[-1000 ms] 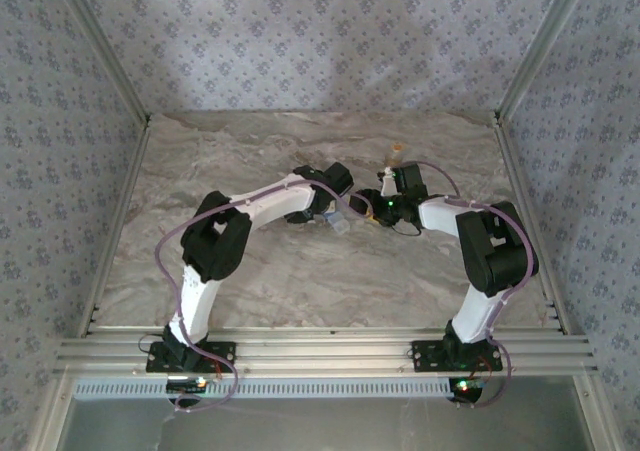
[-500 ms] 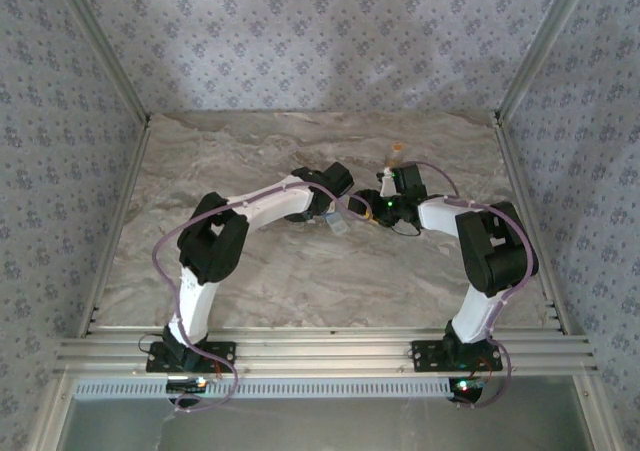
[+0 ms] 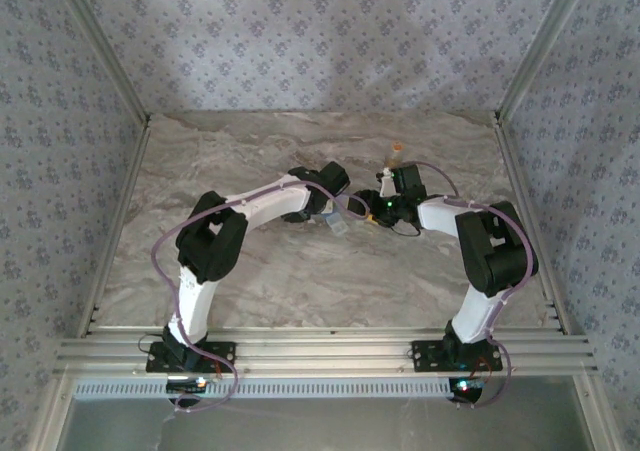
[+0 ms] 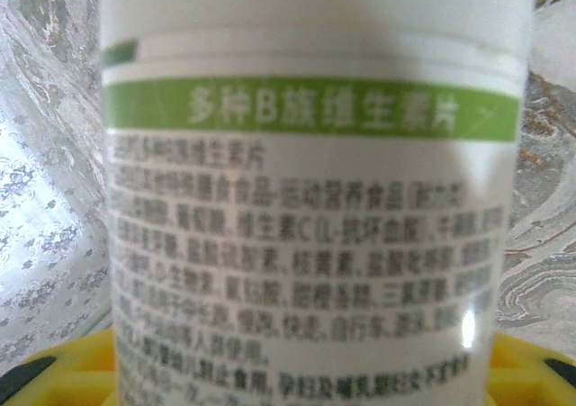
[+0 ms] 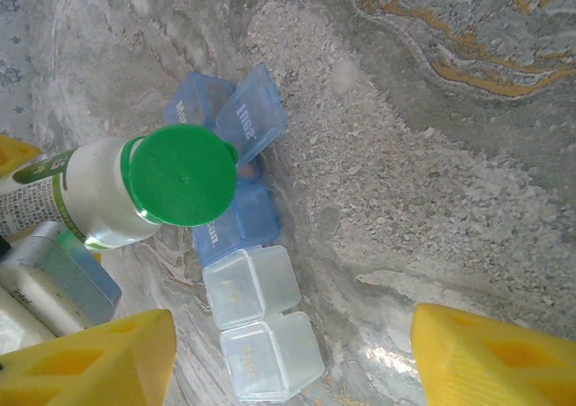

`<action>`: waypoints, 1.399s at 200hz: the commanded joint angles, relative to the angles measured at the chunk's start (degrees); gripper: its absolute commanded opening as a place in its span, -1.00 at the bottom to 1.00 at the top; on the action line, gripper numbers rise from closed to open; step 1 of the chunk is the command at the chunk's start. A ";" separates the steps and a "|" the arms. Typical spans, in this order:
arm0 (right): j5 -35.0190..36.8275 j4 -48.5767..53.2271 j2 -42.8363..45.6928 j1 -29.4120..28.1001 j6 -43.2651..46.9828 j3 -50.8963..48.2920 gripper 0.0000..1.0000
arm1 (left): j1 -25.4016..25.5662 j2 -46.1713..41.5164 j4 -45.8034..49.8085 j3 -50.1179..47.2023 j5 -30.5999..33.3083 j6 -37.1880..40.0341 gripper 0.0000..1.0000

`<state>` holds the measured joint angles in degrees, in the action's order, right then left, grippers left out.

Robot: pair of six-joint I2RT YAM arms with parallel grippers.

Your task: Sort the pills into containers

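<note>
Overlapping translucent blue pill box (image 5: 241, 224): glossy white bottle (image 5: 90, 199), round green cap (image 5: 180, 174).

Bottle (image 4: 306, 199) glossy white plastic; cap (image 5: 180, 174) smooth green plastic; pill box (image 5: 252, 287) translucent plastic; table (image 5: 432, 154) marbled, somewhat glossy.

The overhead view was softly and evenly lit, brightest on the back wall (image 3: 320, 41), with only faint shadows on the table (image 3: 250, 151). The left wrist view was out of focus: the bottle (image 4: 310, 199) sat too close, its print smeared, with a small glare spot low on the label. The right wrist view was sharper, its green cap (image 5: 180, 174) evenly bright.
</note>
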<state>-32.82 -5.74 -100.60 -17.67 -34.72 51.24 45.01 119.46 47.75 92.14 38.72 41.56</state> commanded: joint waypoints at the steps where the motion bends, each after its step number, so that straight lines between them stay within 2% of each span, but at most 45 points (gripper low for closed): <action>1: -0.48 1.34 -0.22 -0.41 0.52 1.32 0.43 | -0.11 2.09 1.82 -0.25 1.28 1.42 -1.00; 36: -0.49 1.34 -0.36 -0.51 0.39 1.38 0.43 | -0.12 0.19 2.49 2.00 2.53 1.53 -1.00; 78: -0.67 1.42 -0.49 -0.66 0.37 1.55 0.43 | -0.85 -3.74 2.08 2.92 -3.36 -0.58 -1.00; 151: -0.76 2.22 -1.14 -1.10 0.84 2.17 0.43 | -1.52 -6.08 1.40 2.69 -6.98 -2.23 -1.00; 199: -0.76 2.46 -1.28 -1.17 1.01 2.37 0.43 | -1.73 -2.39 1.82 2.48 -5.94 -0.01 -1.00; 217: -0.84 2.50 -1.27 -1.22 1.00 2.46 0.43 | -1.95 -0.65 1.15 1.82 -2.97 0.94 -1.00; 280: -0.84 2.90 -1.18 -1.30 1.10 2.62 0.43 | -2.04 3.29 1.91 2.97 -0.40 2.00 -1.00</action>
<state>-32.86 -4.49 -101.30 -18.55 -34.70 52.45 43.16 121.54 47.48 93.78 36.36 41.91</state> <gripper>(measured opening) 0.716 0.504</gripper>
